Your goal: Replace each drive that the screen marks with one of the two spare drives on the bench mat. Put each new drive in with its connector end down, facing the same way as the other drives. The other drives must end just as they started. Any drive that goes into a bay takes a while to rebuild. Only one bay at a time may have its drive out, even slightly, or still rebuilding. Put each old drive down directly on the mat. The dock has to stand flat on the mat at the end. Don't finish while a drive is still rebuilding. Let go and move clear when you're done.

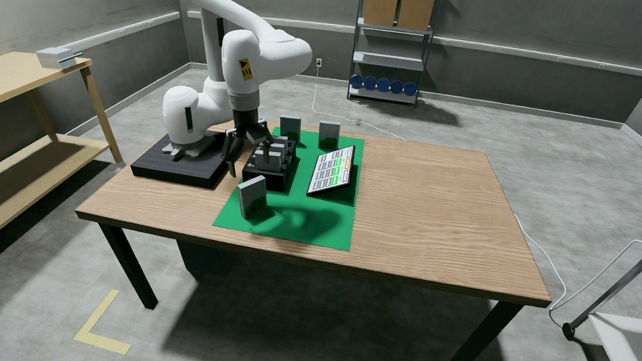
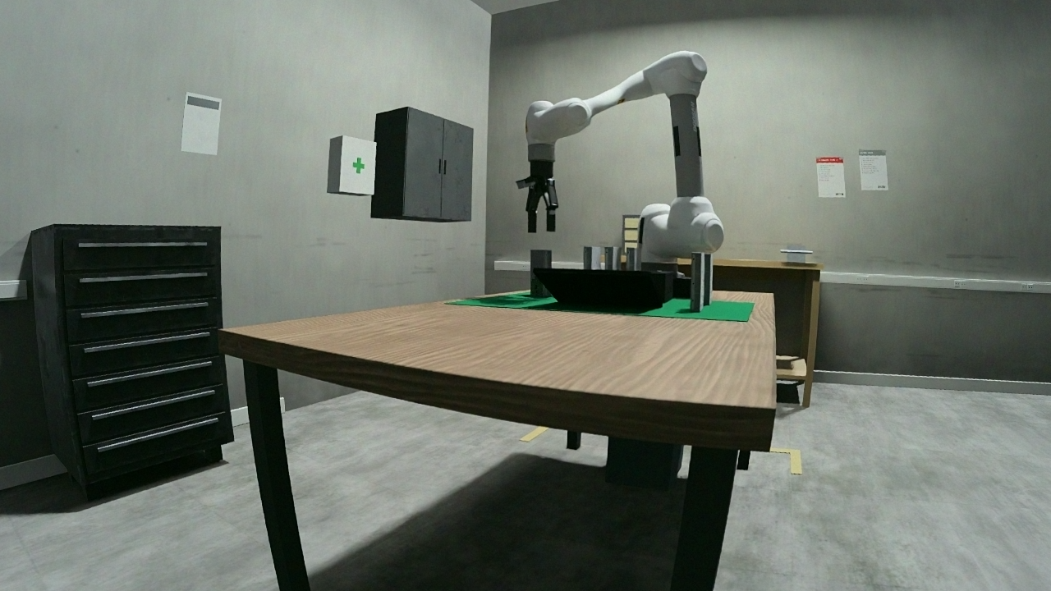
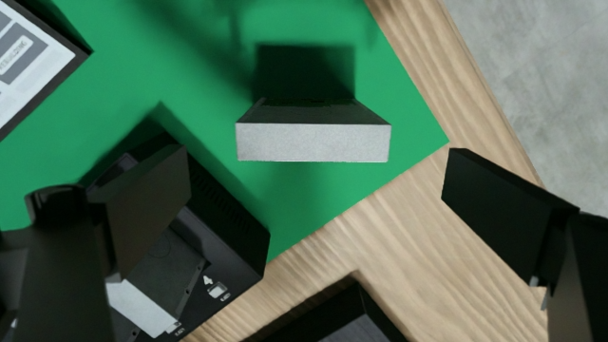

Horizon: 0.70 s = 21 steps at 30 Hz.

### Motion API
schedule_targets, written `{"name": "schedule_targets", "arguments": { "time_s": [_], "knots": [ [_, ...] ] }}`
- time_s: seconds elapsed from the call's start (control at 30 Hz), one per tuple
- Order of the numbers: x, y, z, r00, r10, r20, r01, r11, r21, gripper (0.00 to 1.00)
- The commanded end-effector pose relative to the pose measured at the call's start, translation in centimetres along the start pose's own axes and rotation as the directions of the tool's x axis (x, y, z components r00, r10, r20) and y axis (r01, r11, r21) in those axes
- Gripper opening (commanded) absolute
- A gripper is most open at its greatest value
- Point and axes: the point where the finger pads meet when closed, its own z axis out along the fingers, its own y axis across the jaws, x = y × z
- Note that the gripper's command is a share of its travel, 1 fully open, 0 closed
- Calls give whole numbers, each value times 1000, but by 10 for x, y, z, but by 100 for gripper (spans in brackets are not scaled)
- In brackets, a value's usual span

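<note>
My gripper (image 1: pixel 249 167) (image 2: pixel 541 227) (image 3: pixel 316 172) is open and empty. It hangs well above the table, over the green mat's (image 1: pixel 314 224) (image 2: pixel 720 309) (image 3: pixel 142 57) front left corner, beside the black dock (image 1: pixel 269 177) (image 3: pixel 228 233). Grey drives (image 1: pixel 268 157) stand in the dock. One grey drive (image 1: pixel 252 196) (image 2: pixel 539 272) (image 3: pixel 313 142) stands upright on the mat in front of the dock, below my fingers. Two more drives (image 1: pixel 290 127) (image 1: pixel 329 133) stand on the mat behind the dock. The screen (image 1: pixel 332 169) (image 3: pixel 19 62) leans to the right of the dock and shows green cells and an orange one.
The arm's black base block (image 1: pixel 179 163) (image 3: pixel 332 309) sits just left of the dock. The table's front edge runs close to the mat corner. A wooden side bench (image 1: pixel 26 76) stands to the left and a metal shelf (image 1: pixel 388 58) stands by the back wall.
</note>
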Motion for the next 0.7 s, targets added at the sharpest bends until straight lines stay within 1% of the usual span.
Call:
{"name": "schedule_targets", "arguments": {
  "time_s": [0.0,0.4,0.67],
  "knots": [
    [0,0,3,1000,0,-1,0,1000,0,89],
    [0,0,19,1000,0,-1,0,1000,0,89],
    [0,0,26,1000,0,-1,0,1000,0,89]
  ]
}}
